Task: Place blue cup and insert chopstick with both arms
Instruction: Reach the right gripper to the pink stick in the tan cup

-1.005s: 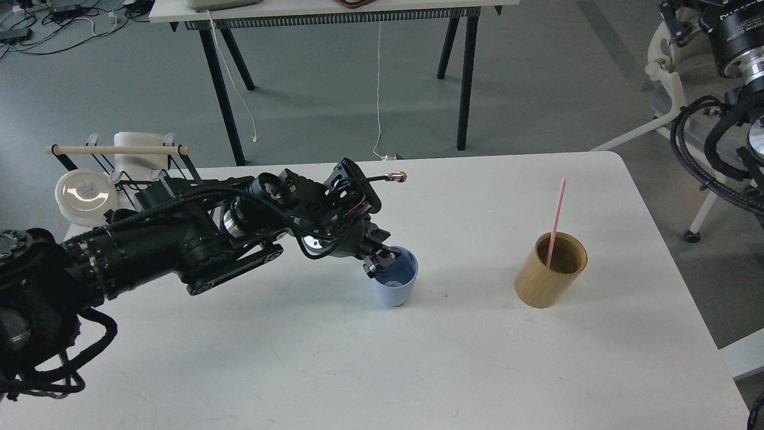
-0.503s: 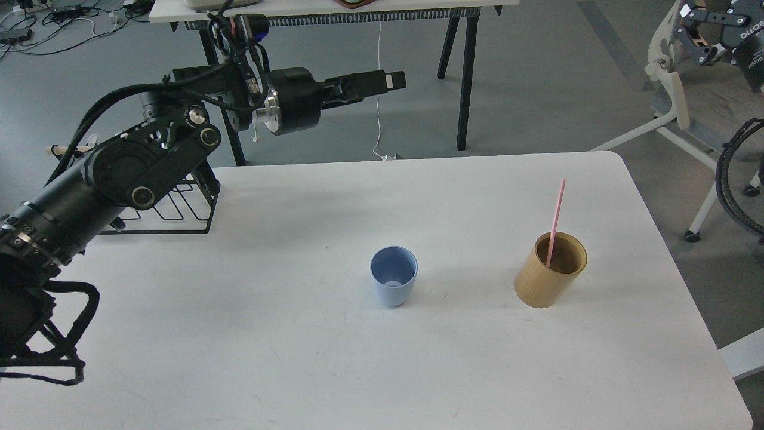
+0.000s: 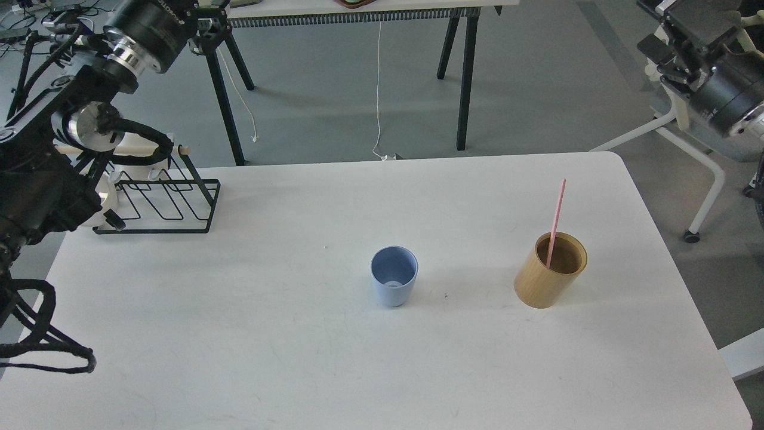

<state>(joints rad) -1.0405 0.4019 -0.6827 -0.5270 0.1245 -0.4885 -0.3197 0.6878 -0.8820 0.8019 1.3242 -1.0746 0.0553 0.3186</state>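
Observation:
The blue cup (image 3: 393, 284) stands upright and alone near the middle of the white table (image 3: 298, 358). The single pink chopstick (image 3: 555, 221) stands leaning in the tan cylinder holder (image 3: 550, 270), to the cup's right. My left arm is raised at the upper left. Its gripper (image 3: 208, 22) is far from the cup, at the top edge and dark, so its fingers cannot be told apart. My right gripper (image 3: 664, 37) hangs high at the upper right, off the table, well above the holder. It is open.
A black wire rack (image 3: 160, 206) with a wooden rod and white pieces stands at the table's back left, under my left arm. Behind the table are another table's black legs (image 3: 467, 77), a hanging white cable (image 3: 378, 89) and a white chair base (image 3: 686, 128) at right.
My left gripper let go of the blue cup's rim and swung up and back to the upper left. The cup stays put. My right arm has shifted at the upper right.

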